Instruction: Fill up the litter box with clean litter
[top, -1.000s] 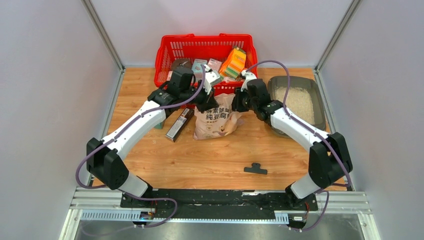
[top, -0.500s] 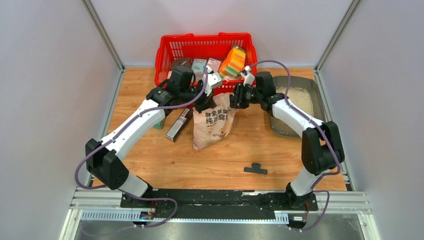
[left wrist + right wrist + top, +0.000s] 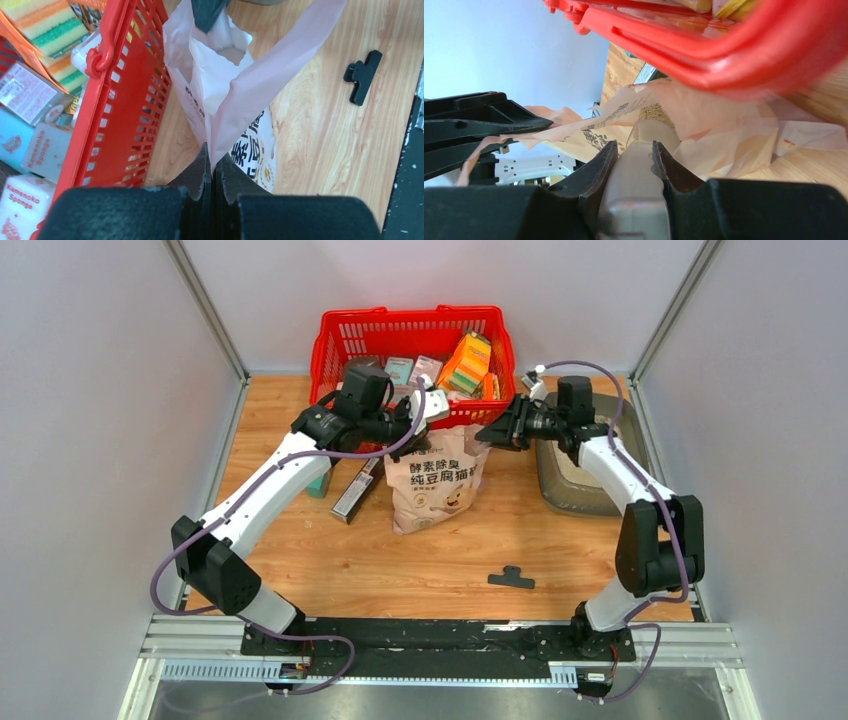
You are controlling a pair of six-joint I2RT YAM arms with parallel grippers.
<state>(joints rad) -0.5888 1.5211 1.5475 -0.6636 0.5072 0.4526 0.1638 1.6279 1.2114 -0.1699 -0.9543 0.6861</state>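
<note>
The bag (image 3: 433,485) stands near the middle of the surface (image 3: 300,570). Just behind it sits the basket (image 3: 415,335). To the bag's right, by the surface's right edge, lies the litter box (image 3: 572,490), apart from the bag. Just left of the bag lies a flat pack (image 3: 358,490). Before the bag and a little right, well apart, lies a clip (image 3: 511,578). The left hand (image 3: 211,167) pinches the bag's top rim. The right hand (image 3: 634,150), at the bag's upper right, grips a scoop (image 3: 636,185) whose end lies in the bag's mouth.
</note>
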